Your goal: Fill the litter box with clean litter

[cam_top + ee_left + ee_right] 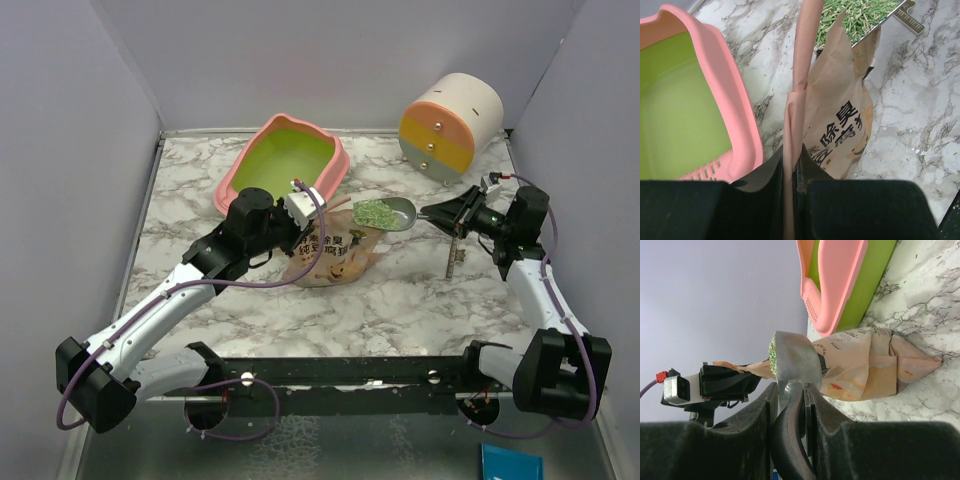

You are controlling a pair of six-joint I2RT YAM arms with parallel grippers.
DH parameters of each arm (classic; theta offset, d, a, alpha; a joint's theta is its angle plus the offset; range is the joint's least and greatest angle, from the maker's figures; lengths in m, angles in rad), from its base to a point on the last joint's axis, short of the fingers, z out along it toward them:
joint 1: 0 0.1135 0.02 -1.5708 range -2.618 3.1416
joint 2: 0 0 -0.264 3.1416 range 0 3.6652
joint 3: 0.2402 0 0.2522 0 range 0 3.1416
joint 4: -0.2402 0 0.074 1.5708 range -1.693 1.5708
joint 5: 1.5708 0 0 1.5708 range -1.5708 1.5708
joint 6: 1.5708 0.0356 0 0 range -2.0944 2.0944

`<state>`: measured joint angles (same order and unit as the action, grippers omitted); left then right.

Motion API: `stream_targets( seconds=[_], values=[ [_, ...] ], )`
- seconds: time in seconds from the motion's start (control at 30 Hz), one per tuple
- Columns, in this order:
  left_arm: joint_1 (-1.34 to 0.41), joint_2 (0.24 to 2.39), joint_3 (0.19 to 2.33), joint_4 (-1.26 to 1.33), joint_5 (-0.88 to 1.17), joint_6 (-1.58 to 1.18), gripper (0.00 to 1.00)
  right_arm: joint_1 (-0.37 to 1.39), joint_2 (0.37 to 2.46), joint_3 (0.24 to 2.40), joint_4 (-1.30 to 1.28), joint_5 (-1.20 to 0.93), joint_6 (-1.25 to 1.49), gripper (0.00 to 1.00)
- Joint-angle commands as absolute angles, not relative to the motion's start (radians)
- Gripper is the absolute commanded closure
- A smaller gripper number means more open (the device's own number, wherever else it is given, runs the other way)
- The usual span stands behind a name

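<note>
Top external | left gripper [312, 212] pinching pouch [335, 258] top edge | right gripper [450, 212] clamped around scoop [398, 212] handle | clean litter [374, 213] heaped in scoop above pouch mouth, near litter box [228, 188], which looks bare inside | granules loose, light, spill-prone: carry by handle, bowl level

The litter box [240, 178] stands at the far edge of the worktop [400, 300], left of centre. The round drawer cabinet [450, 125] blocks the far right corner, with open marble between them along the far edge. The pouch [335, 258], pinched by the left gripper [305, 208], stands mid-worktop just beside the box's near lip. The scoop [398, 212] in the right gripper [437, 212] reaches from the pouch mouth toward the right edge. The near half lies open but for both arms.
</note>
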<state>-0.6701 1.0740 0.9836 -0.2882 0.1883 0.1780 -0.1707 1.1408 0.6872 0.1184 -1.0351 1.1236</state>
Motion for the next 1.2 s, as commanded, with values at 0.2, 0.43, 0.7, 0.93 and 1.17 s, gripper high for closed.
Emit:
stream_targets(
  seconds=[0.2,0.43,0.7,0.93,1.17],
  values=[
    [-0.669,1.006,0.953,-0.206,0.153,0.136,0.9,-0.189,1.118,0.687,0.253,-0.997,1.236,0.99],
    [-0.669,0.987,0.938,-0.204,0.155,0.128,0.9,-0.189,1.157,0.711,0.294,-0.976,1.264,0.99],
    [-0.669,0.976,0.922,-0.183,0.163,0.113,0.87,-0.189,1.251,0.793,0.33,-0.986,1.245,0.99],
    [-0.669,0.972,0.924,-0.179,0.139,0.1,0.76,-0.189,1.333,0.882,0.334,-0.992,1.222,0.99],
    [-0.669,0.959,0.944,-0.185,0.091,0.09,0.62,-0.177,1.432,0.964,0.37,-0.995,1.233,0.99]
  ],
)
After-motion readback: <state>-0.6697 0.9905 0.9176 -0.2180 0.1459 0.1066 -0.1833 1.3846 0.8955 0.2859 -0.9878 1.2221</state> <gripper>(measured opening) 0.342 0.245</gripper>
